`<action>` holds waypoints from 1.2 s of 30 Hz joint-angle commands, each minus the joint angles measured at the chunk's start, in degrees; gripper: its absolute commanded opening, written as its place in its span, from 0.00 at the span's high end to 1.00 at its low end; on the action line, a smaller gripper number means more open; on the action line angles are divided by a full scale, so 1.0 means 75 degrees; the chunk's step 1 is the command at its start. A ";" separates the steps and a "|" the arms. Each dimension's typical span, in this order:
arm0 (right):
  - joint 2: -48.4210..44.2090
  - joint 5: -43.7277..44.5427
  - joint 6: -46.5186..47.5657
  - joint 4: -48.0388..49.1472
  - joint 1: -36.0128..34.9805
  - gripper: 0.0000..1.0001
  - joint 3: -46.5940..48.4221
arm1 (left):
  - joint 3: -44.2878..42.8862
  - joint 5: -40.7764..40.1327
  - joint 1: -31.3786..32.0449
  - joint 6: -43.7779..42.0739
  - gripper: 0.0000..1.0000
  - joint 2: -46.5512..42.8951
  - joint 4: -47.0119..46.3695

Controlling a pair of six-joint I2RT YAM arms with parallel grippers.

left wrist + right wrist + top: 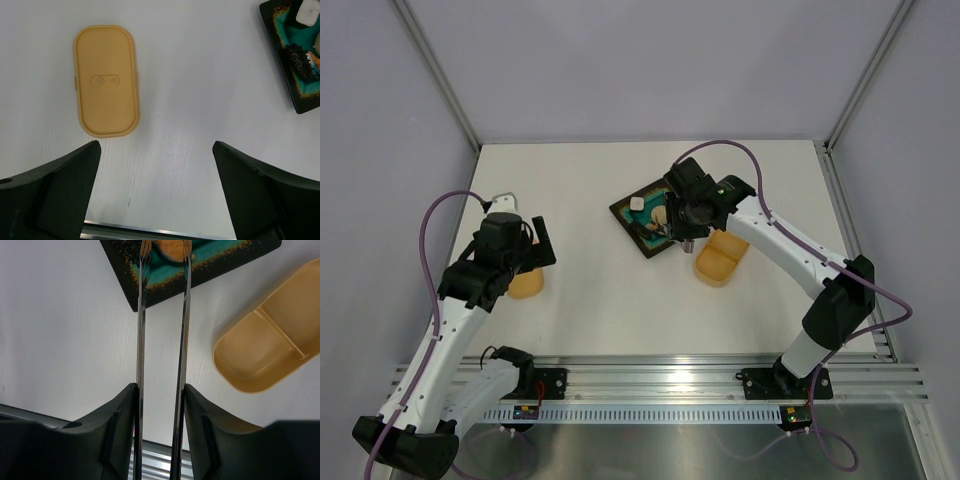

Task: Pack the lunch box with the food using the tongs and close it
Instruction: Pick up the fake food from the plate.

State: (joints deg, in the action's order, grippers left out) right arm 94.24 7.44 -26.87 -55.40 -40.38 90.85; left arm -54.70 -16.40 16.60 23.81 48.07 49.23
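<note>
My right gripper (160, 387) is shut on the silver tongs (142, 330), one fingertip pressing on the outside of each arm. The two arms stand a little apart, and their tips reach over the teal plate (150, 290) on either side of an orange food piece (172, 247). The divided yellow-orange lunch box (265, 352) lies just right of the plate (625, 212) and shows nothing inside. A white cube (306, 12), a dark piece (299, 59) and an orange slice (312, 62) rest on the plate. My left gripper (156, 145) hangs open over bare table, near the lid (106, 81).
The undivided yellow-orange lid (525, 282) lies flat at the left, partly under my left arm. A metal rail (650, 375) runs along the table's near edge. Grey walls with metal posts close off the back and sides.
</note>
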 commanded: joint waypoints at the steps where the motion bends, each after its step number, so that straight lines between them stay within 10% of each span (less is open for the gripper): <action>1: 0.0044 0.0332 -0.0178 0.0483 0.0087 0.52 0.0356 | -0.0148 -0.0133 0.0002 -0.0081 0.01 -0.0035 -0.0271; 36: 0.1310 0.0250 -0.0167 0.1093 0.0415 0.43 0.0742 | -0.0090 -0.0180 0.0013 -0.0152 0.01 0.0094 -0.0283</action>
State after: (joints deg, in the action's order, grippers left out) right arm 103.39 8.47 -28.73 -48.60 -38.06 93.45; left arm -54.70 -16.56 16.60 23.75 48.34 49.23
